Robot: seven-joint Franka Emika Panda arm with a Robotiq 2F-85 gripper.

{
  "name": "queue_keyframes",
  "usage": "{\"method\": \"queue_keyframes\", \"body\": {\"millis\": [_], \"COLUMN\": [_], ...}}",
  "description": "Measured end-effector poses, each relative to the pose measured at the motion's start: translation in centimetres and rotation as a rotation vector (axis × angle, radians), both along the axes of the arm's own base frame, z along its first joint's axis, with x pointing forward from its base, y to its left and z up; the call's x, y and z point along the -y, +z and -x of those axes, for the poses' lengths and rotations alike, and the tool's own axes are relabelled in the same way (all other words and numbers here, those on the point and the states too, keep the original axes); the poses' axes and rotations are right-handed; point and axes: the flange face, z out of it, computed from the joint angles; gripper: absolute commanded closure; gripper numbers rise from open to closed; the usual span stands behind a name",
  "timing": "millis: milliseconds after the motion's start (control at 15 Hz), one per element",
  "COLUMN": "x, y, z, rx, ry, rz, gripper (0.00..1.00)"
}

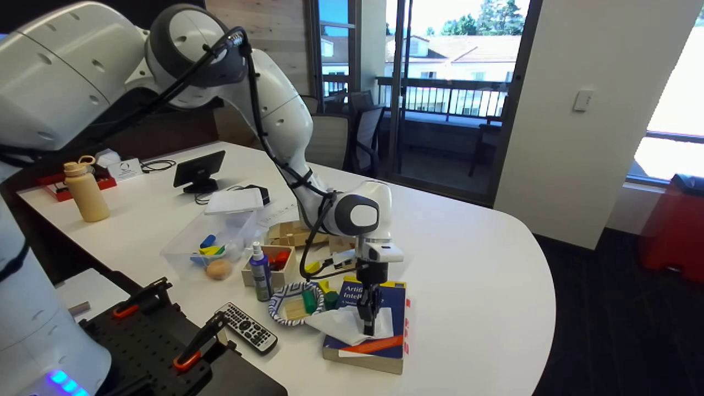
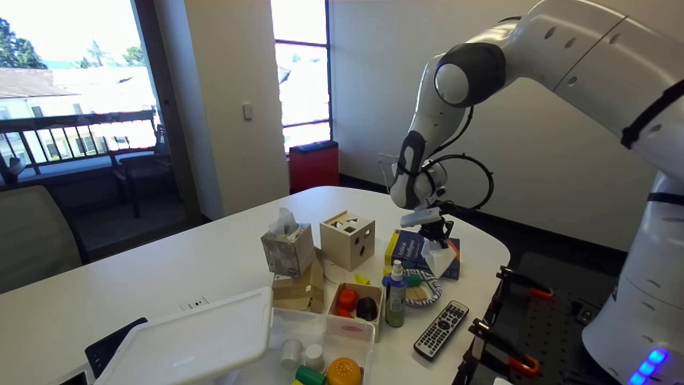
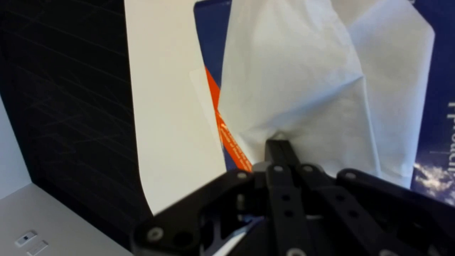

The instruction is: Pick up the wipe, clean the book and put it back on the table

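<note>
The book (image 1: 395, 308) lies flat on the white table (image 1: 478, 275), dark blue cover up with an orange-red strip. It also shows in an exterior view (image 2: 409, 246) and in the wrist view (image 3: 432, 124). The white wipe (image 1: 335, 322) lies loosely over the cover, one end hanging past the book's side toward the plate; it also shows in an exterior view (image 2: 439, 259) and in the wrist view (image 3: 291, 78). My gripper (image 3: 279, 144) points down over the book, its fingers closed together on the wipe. In an exterior view the fingertips (image 1: 369, 330) are at the cover; exact contact is hidden.
A patterned plate (image 1: 278, 314) with toy pieces stands close beside the book. Nearby are a spray bottle (image 1: 260, 275), a remote control (image 1: 248, 328), a small wooden box (image 2: 378, 321), a wooden shape cube (image 2: 347, 243), a tissue box (image 2: 288, 254) and a clear bin (image 1: 181, 250).
</note>
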Motion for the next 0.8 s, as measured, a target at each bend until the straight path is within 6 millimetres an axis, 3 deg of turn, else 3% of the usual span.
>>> {"method": "queue_keyframes", "body": {"millis": [467,667,800], "x": [4.2,3.7,2.3], "y": [1.5,0.7,-0.2], "z": [1.6,1.7,1.2], "rx": [0.019,0.020,0.034], "ry": [-0.081,-0.088,-0.088], "rz": [0.101,0.070,0.023], "gripper": [1.00,1.00,1.00]}}
